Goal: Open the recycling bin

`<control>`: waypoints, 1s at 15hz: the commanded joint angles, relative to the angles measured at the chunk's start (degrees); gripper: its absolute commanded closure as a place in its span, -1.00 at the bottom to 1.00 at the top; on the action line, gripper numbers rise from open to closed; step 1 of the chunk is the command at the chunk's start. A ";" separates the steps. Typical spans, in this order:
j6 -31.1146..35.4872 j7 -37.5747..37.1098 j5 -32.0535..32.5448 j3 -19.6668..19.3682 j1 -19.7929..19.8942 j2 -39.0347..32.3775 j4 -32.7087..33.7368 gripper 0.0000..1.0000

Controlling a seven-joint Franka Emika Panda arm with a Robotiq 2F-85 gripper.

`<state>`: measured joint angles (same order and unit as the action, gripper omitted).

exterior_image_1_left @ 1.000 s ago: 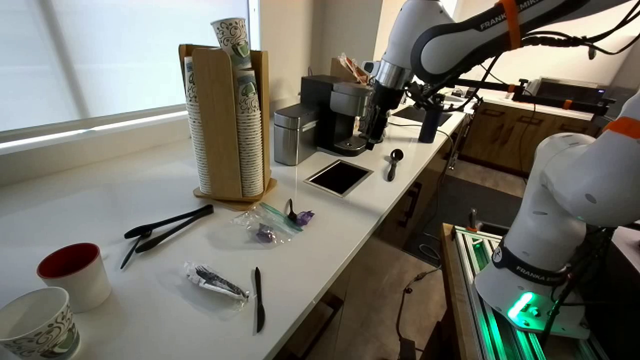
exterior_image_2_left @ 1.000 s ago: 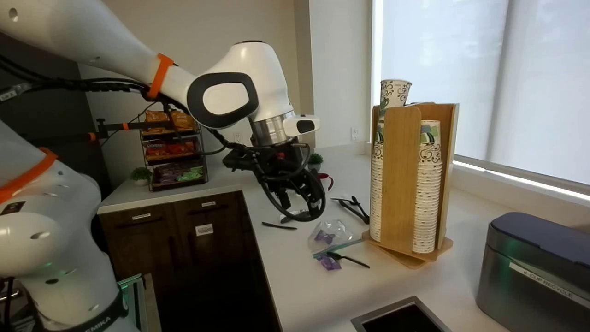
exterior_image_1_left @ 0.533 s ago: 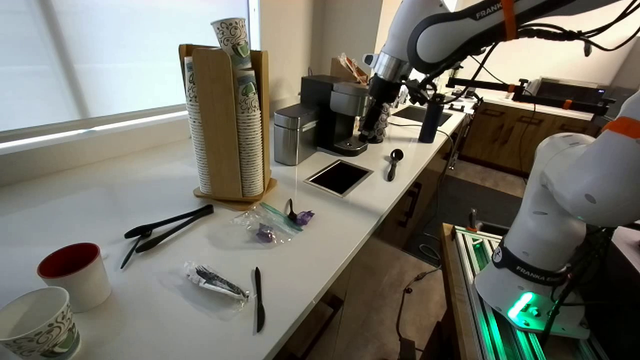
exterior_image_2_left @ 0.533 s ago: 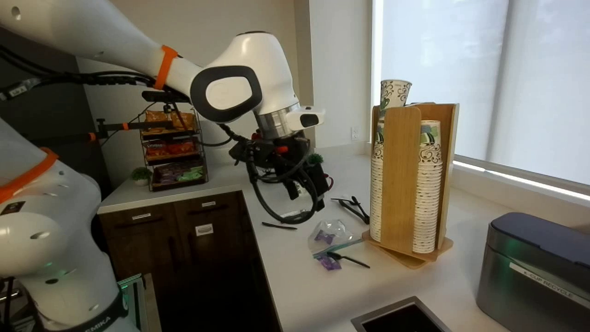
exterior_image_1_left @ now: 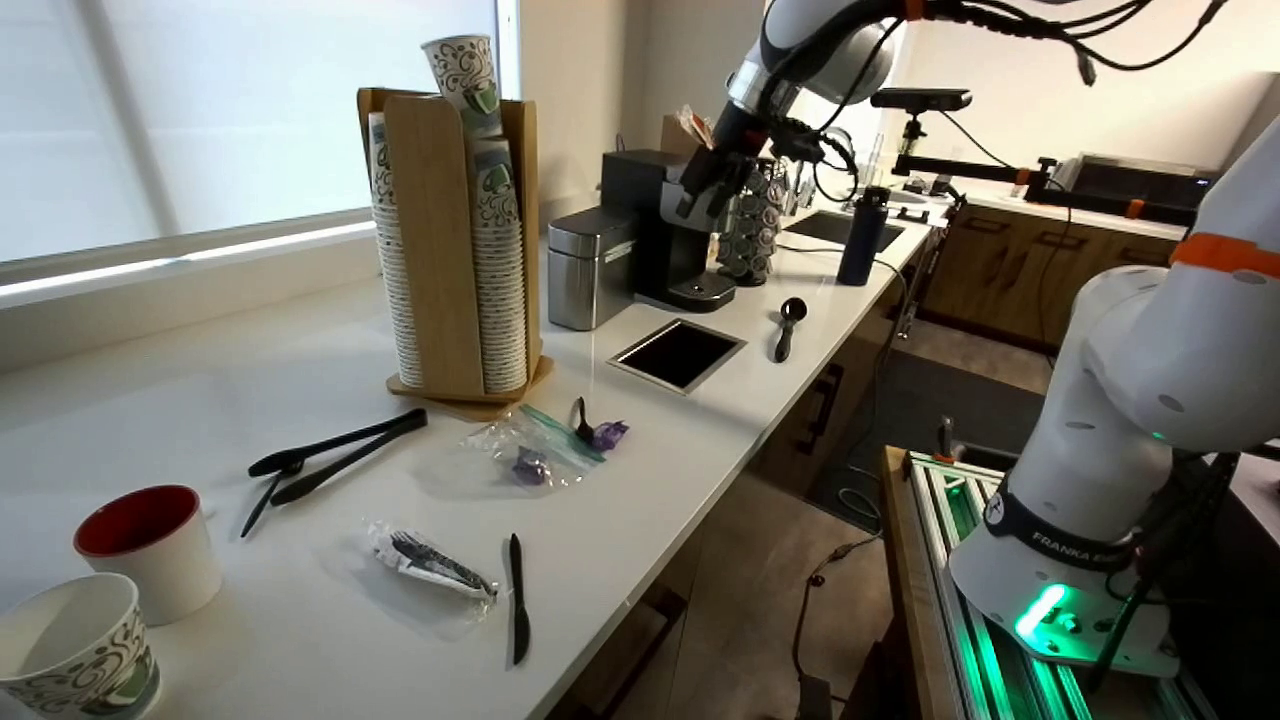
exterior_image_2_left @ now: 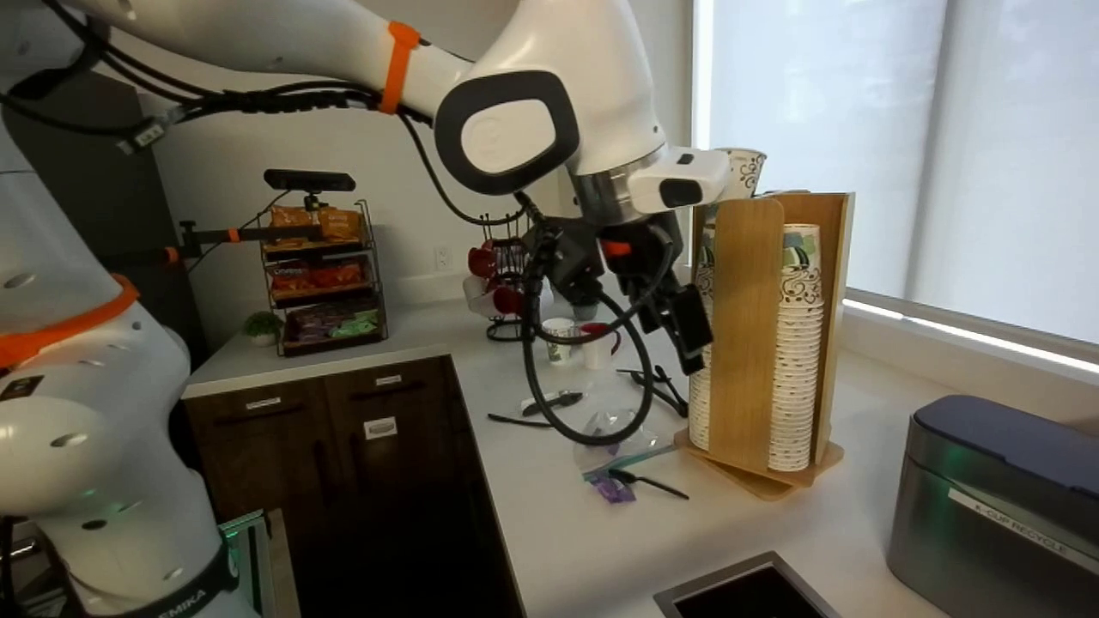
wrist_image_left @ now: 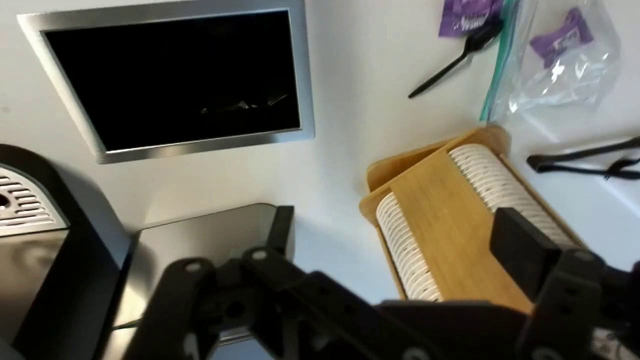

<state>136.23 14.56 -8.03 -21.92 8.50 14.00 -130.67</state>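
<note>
The recycling bin is a metal box with a dark lid and a "K-CUP RECYCLE" label. It stands on the counter in both exterior views (exterior_image_1_left: 588, 275) (exterior_image_2_left: 987, 506), and its lid is shut. In the wrist view the bin (wrist_image_left: 210, 232) is at lower left, partly hidden by a finger. My gripper (wrist_image_left: 400, 235) is open with nothing between its fingers. In both exterior views the gripper (exterior_image_1_left: 702, 207) (exterior_image_2_left: 678, 339) is in the air above the counter, apart from the bin.
A wooden cup holder (exterior_image_1_left: 435, 250) with stacked paper cups stands beside the bin. A coffee machine (exterior_image_1_left: 640, 220) is on its other side, with a pod rack (exterior_image_1_left: 755, 235) behind. A framed counter opening (exterior_image_1_left: 678, 355) lies in front. A plastic bag (exterior_image_2_left: 622, 438) and tongs (exterior_image_1_left: 340, 455) lie nearby.
The arm has swung so that the gripper is higher and farther left in an exterior view. It has also come closer to the cup holder. The bin has not moved.
</note>
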 commanded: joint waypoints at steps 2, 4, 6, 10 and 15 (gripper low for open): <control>-1.26 -3.90 -10.24 -1.47 3.08 -15.14 13.64 -1.00; -1.79 -7.68 -11.87 -0.76 5.51 -19.87 17.78 -1.00; -2.78 -12.46 -12.21 -0.07 7.63 -24.32 21.64 -1.00; -2.39 -13.43 -10.45 1.66 9.63 -24.46 21.21 -1.00; 3.82 -21.48 -17.88 3.17 10.03 -25.44 21.10 -1.00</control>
<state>136.97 -2.41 -21.43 -21.05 17.00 -11.31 -108.64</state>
